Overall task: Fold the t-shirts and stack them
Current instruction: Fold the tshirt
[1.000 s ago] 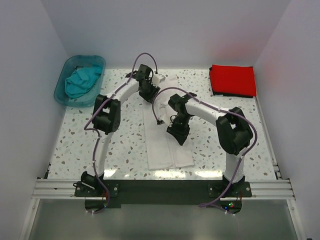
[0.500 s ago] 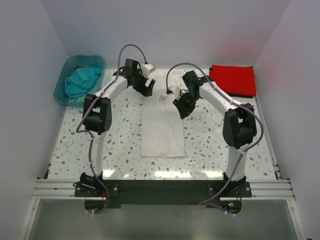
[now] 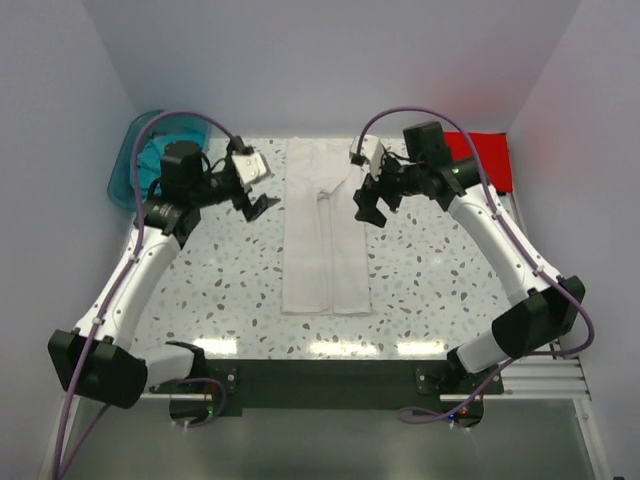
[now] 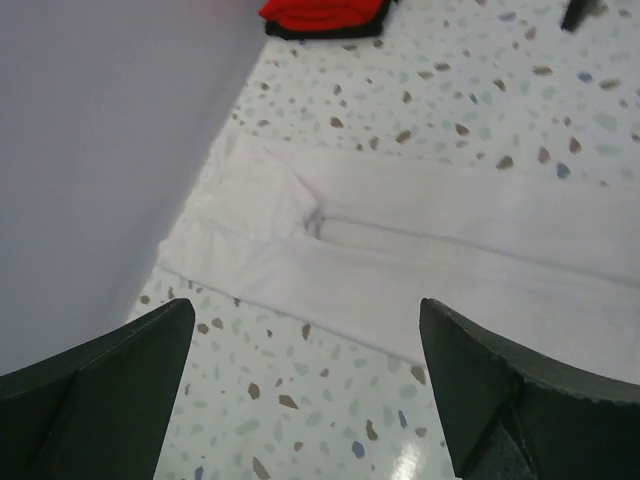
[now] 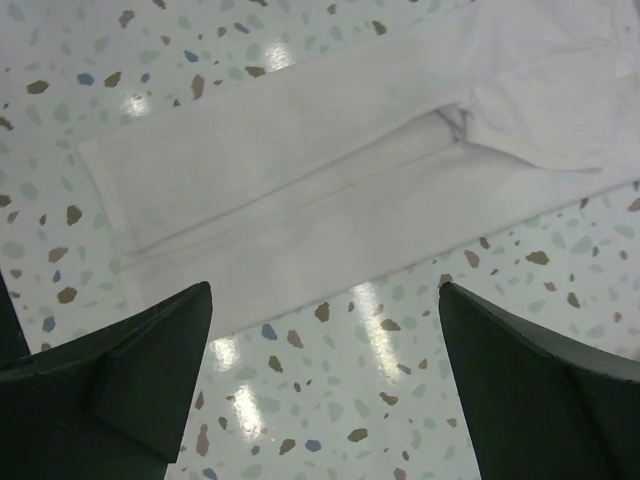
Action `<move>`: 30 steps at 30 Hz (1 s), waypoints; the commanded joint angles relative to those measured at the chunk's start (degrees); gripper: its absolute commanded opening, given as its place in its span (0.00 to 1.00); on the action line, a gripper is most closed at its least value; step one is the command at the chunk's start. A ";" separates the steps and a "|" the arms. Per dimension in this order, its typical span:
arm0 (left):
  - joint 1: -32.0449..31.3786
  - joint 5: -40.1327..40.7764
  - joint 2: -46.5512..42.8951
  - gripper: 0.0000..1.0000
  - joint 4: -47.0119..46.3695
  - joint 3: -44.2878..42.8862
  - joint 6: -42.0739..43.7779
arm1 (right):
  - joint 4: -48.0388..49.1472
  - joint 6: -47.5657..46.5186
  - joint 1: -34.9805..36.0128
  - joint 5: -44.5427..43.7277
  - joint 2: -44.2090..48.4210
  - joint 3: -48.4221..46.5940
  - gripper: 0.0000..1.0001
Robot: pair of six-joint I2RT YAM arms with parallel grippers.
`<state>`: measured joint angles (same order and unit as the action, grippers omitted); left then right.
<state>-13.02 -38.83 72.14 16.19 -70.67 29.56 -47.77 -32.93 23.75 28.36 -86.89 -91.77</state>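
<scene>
Top external view: narrow-folded white cloth t-shirt [image 3: 325, 240] lies flat on speckled bench [image 3: 450, 280] between left end effector [image 3: 258, 204] and right end effector [image 3: 368, 211], both spread, empty. Risk: uneven pickup would skew the next fold.

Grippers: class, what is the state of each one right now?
Left gripper: open, holding nothing.
Right gripper: open, holding nothing.

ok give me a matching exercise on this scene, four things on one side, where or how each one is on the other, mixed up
1. white cloth t-shirt
2. bright red cloth t-shirt
3. teal cloth t-shirt
4. left pincer

a. inside the translucent teal plastic tub
b. open, holding nothing
c. far right corner
d. laid out as a long strip in the middle

Pairs: 1-d, 2-c, 3-a, 4-b
</scene>
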 commanded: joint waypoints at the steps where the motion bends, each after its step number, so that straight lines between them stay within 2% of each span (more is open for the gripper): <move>1: -1.74 -8.46 -1.46 1.00 15.69 9.31 23.80 | -4.25 -5.73 0.33 10.55 -1.09 3.87 0.98; 2: -2.53 -8.11 -2.52 1.00 17.46 11.33 26.31 | -6.87 -6.79 0.42 12.23 -1.43 4.75 0.99; 4: -4.56 -7.41 -6.03 1.00 19.24 18.53 31.49 | -12.67 -15.99 2.16 15.13 -2.31 6.59 0.99; 5: -6.39 -6.79 -8.05 1.00 18.80 20.90 32.04 | -9.92 -16.03 4.01 9.32 -0.49 8.69 0.99; 7: -8.60 -4.16 -9.73 1.00 15.99 26.62 31.62 | -1.94 -16.46 8.66 1.99 5.47 20.26 0.99; 8: -9.74 -3.54 -10.69 1.00 14.85 28.12 31.35 | 5.94 -18.12 9.12 1.79 9.25 24.66 0.99; 9: -10.01 -2.84 -10.96 1.00 12.75 30.31 30.91 | 9.85 -20.40 9.38 2.66 16.51 32.36 0.99; 10: -10.01 -2.74 -10.97 1.00 12.04 31.03 30.47 | 14.15 -19.64 10.00 3.01 19.45 35.66 0.99; 11: -10.36 -2.83 -10.88 1.00 11.77 31.64 30.90 | 22.46 -17.54 10.61 0.67 21.83 38.56 0.99; 12: -10.71 -2.74 -10.62 1.00 11.68 32.61 31.69 | 25.59 -14.13 11.05 0.38 25.42 42.86 0.99; 14: -12.03 -2.04 -10.00 1.00 11.76 33.58 33.45 | 24.58 -17.76 12.11 1.61 25.11 43.87 0.98; 15: -13.69 -1.43 -9.48 1.00 11.07 34.63 33.72 | 17.60 -22.40 13.85 1.09 21.97 41.86 0.92; 17: -16.23 0.06 -9.04 1.00 8.61 36.65 31.97 | 10.36 -23.42 14.74 1.09 18.09 40.18 0.98; 18: -16.86 0.68 -8.86 1.00 7.12 37.27 31.70 | 10.94 -21.93 15.27 -1.09 16.86 40.70 0.99; 21: -17.66 1.21 -8.24 0.85 3.70 40.34 32.05 | 16.90 -21.56 17.20 -2.52 15.35 45.42 0.98; 23: -18.27 1.04 -7.72 0.77 2.63 41.40 32.83 | 21.37 -23.14 18.43 -4.10 15.61 48.51 0.93; 24: -18.62 1.56 -7.45 0.70 1.41 42.10 32.84 | 22.10 -24.28 18.96 -4.54 15.35 50.70 0.88; 30: -20.38 2.44 -5.78 0.62 -0.89 43.78 34.16 | 29.30 -24.46 21.60 -8.05 13.51 56.51 0.69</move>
<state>-32.75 -36.36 65.95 20.10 -27.49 61.73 -26.52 -55.55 44.86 22.39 -72.77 -36.67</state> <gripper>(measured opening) 0.629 0.709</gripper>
